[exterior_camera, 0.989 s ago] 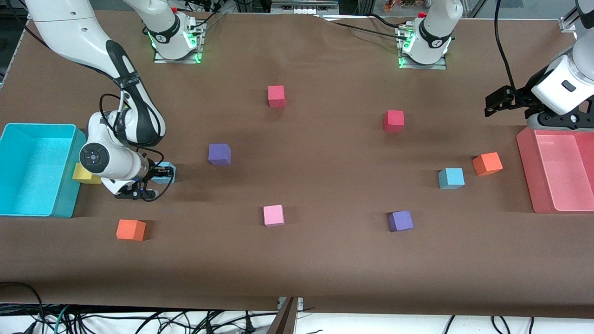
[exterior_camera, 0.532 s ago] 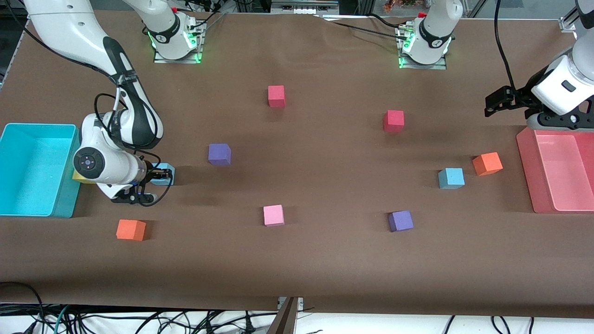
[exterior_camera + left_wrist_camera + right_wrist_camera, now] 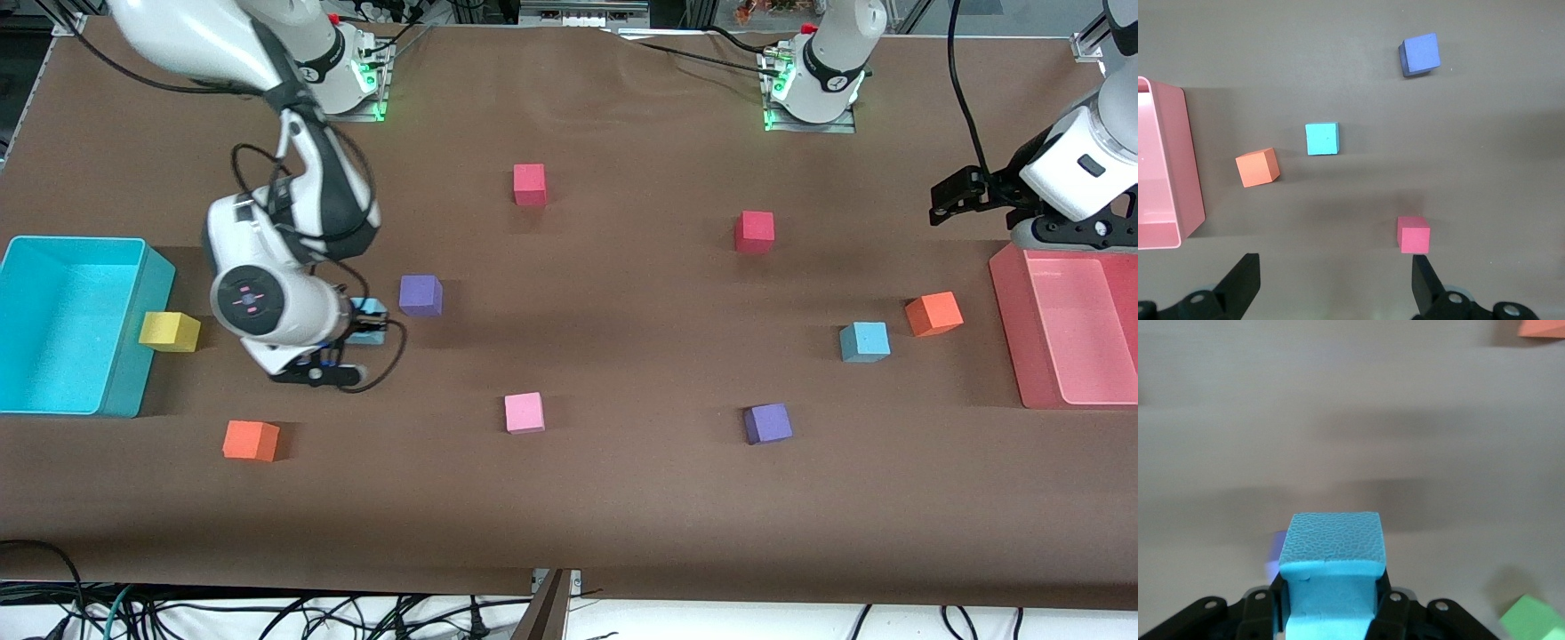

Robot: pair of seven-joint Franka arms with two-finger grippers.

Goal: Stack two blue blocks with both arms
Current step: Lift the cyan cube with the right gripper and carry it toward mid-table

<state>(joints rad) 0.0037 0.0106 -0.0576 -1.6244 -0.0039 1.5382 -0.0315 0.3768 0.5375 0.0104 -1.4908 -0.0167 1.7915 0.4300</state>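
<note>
My right fingers point(image 3: 363, 322) are clamped on one blue block point(image 3: 367, 320), holding it up over the brown surface point(image 3: 622, 498) just beside a purple block point(image 3: 420, 295). In my right wrist view the block point(image 3: 1331, 573) sits squeezed between both fingers point(image 3: 1393, 603), its top face clear of them. The second blue block point(image 3: 864, 341) rests on the surface toward my left arm's end, just beside an orange block point(image 3: 933, 313) and near the pink bin point(image 3: 1009, 320). My left fingers point(image 3: 949, 197) wait spread apart in the air above the surface by the pink bin; from that wrist I see the second blue block point(image 3: 1322, 139) well apart from my fingers point(image 3: 1241, 283). A yellow block point(image 3: 169, 331) lies against the cyan bin point(image 3: 133, 356).
</note>
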